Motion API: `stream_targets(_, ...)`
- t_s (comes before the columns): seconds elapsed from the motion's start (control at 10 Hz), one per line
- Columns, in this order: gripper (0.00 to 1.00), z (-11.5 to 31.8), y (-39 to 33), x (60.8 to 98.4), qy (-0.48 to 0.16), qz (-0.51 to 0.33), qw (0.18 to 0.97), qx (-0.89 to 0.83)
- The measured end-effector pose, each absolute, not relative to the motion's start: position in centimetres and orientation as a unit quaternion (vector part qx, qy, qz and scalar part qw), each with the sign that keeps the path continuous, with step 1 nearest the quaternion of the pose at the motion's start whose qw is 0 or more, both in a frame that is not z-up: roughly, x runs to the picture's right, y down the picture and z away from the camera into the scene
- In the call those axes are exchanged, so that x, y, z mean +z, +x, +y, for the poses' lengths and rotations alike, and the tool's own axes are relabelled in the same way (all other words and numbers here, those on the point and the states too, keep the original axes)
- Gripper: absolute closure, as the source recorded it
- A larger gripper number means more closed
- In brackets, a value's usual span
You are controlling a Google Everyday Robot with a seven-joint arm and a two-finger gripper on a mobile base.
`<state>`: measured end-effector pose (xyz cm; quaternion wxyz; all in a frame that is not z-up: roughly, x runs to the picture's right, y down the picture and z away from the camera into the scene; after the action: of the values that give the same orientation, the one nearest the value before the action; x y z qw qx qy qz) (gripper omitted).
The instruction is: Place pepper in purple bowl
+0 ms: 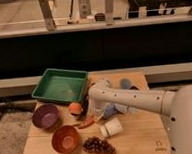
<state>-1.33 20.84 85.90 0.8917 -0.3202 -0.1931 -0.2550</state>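
Observation:
The slim orange-red pepper lies on the wooden table, between the two bowls and a white cup. The purple bowl stands at the table's left edge and holds nothing. My arm reaches in from the right. Its gripper points down just above the pepper's right end, next to the round orange fruit. The gripper sits to the right of the purple bowl.
An orange-brown bowl stands at the front left. A green tray is at the back left. Dark grapes lie at the front and a white cup lies on its side. A bluish item is under the arm.

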Motion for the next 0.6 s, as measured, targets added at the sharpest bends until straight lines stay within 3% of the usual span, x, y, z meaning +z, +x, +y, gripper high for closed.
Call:
stream_targets(0.3,0.98,20.8,-1.3,85.8,-0.32,-0.193,0.891,-0.257)
stream_targets(0.6,0.84,18.9,0.4,83.9,-0.312,-0.197,0.896,-0.246)
